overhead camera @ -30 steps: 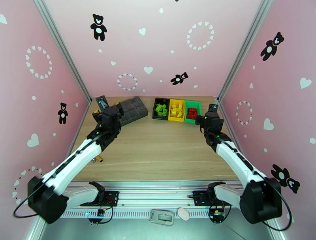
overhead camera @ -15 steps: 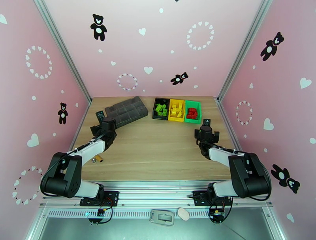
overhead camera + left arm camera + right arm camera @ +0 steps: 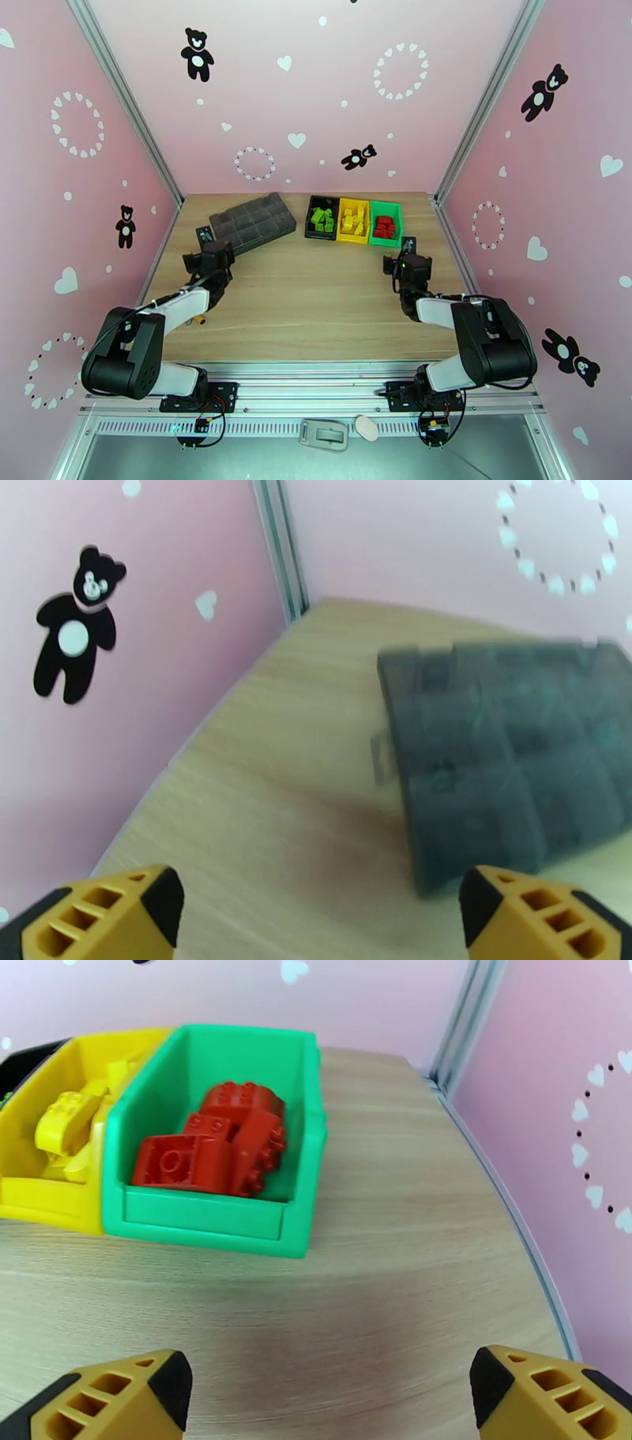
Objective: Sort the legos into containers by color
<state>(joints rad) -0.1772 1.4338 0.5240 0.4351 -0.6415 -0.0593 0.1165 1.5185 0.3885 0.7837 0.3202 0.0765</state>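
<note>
Bricks all sit in bins in your overhead view: light-green studded plastic bricks (image 3: 321,217) in the black open-topped plastic bin (image 3: 324,200), yellow bricks (image 3: 354,221) in the yellow bin (image 3: 355,204), and red bricks (image 3: 384,227) in the green bin (image 3: 386,207). The three bins are joined in a row at the far edge, right of the flat dark-grey compartment organizer box (image 3: 254,221). Your left gripper (image 3: 206,237) hangs low near the organizer's near corner, and your right gripper (image 3: 408,246) is near the green bin. A small tan cylinder (image 3: 197,319) lies beside the left arm; you cannot tell what it is.

In your left wrist view, the left gripper (image 3: 324,922) has its yellow tips wide apart, nothing between them, over the wooden tabletop (image 3: 261,796). The organizer (image 3: 505,764) lies blurred ahead to the right.

In your right wrist view, the right gripper (image 3: 324,1402) is likewise spread and empty. The green bin (image 3: 213,1224) lies ahead with the red bricks (image 3: 213,1149) inside, and the yellow bin (image 3: 47,1197) touches its left wall.

Sorting looks complete, so your next move likely calls for no grasp. Check the organizer's dark compartments for strays, then park both arms.
</note>
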